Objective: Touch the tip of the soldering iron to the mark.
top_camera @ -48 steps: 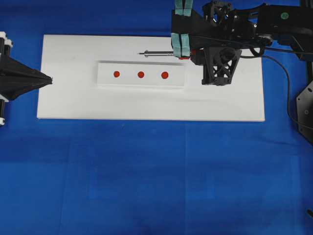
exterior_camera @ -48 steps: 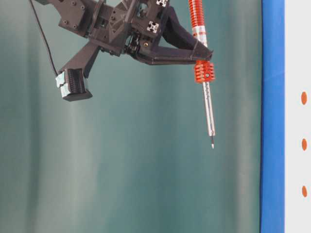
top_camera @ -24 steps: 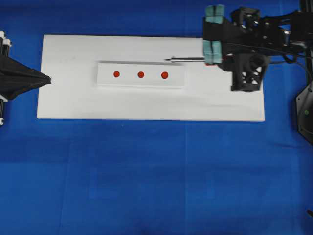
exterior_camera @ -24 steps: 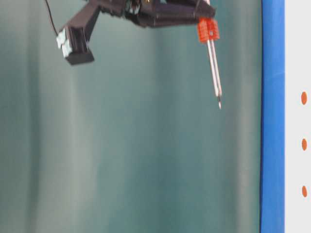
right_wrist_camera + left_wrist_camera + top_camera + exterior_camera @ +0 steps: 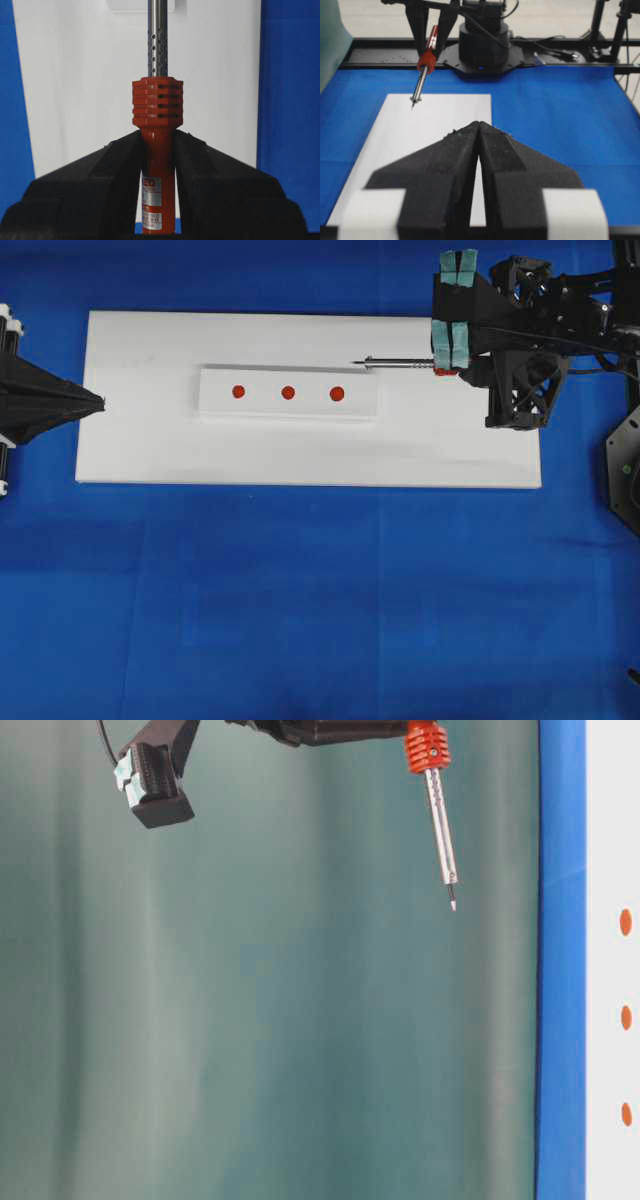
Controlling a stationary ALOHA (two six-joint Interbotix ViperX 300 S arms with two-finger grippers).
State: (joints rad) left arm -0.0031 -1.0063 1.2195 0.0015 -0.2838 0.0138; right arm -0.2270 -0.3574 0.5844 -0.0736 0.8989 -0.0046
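Foam-padded fingers of the right end effector (image 5: 157,165) are clamped on the orange-red handle of the soldering iron (image 5: 158,125), the ribbed collar standing just clear of the pads. In the overhead view the right end effector (image 5: 452,340) sits over the far right part of the white board (image 5: 140,440), and the soldering iron (image 5: 400,364) lies level with its silver shaft pointing left. The table-level view shows the soldering iron (image 5: 438,820) raised well above the surface, tip hanging in the air. On the board rests a white strip (image 5: 215,400) with three red dots in a row; the mark (image 5: 337,393) is the rightmost, near the tip but apart from it, with nothing between them. The left end effector (image 5: 479,137) has its fingers pressed together, empty, and in the overhead view the left end effector (image 5: 98,401) points at the board's left edge. Blue cloth (image 5: 320,600) covers the table around the board.
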